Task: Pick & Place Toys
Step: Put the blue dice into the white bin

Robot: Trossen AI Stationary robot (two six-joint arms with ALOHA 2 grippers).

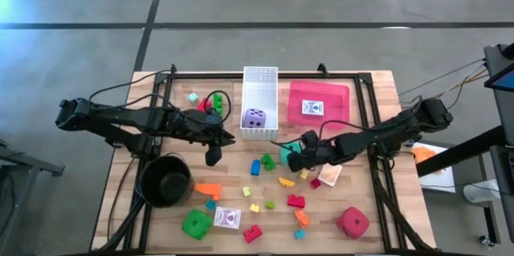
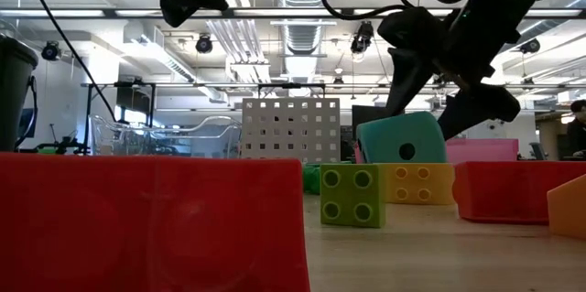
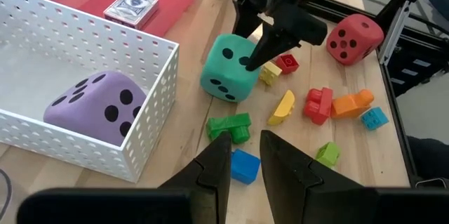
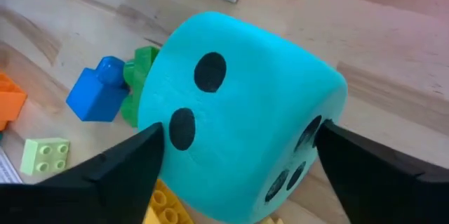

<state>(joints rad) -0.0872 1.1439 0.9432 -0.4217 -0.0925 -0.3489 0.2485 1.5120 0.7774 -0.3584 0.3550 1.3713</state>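
1. I see my right gripper (image 4: 235,175) straddling the teal die (image 4: 238,104), one dark finger on each side with its jaws spread wide; whether the pads touch its faces I cannot tell.
2. The teal die (image 1: 287,156) sits on the table (image 1: 377,95), just in front of the white perforated basket (image 1: 259,79) and the red tray (image 1: 344,95).
3. Close beside it lie a green brick (image 3: 231,124), a blue brick (image 3: 245,166) and a yellow brick (image 3: 283,106).
4. My left gripper (image 3: 245,164) hangs above the table near the basket, fingers nearly together and holding nothing.
5. Inside the basket rests a purple die (image 3: 98,104); a card pack (image 3: 131,6) lies in the tray.
6. Farther out I see a red die (image 1: 352,222), a green die (image 1: 196,224) and the black pot (image 1: 167,180).
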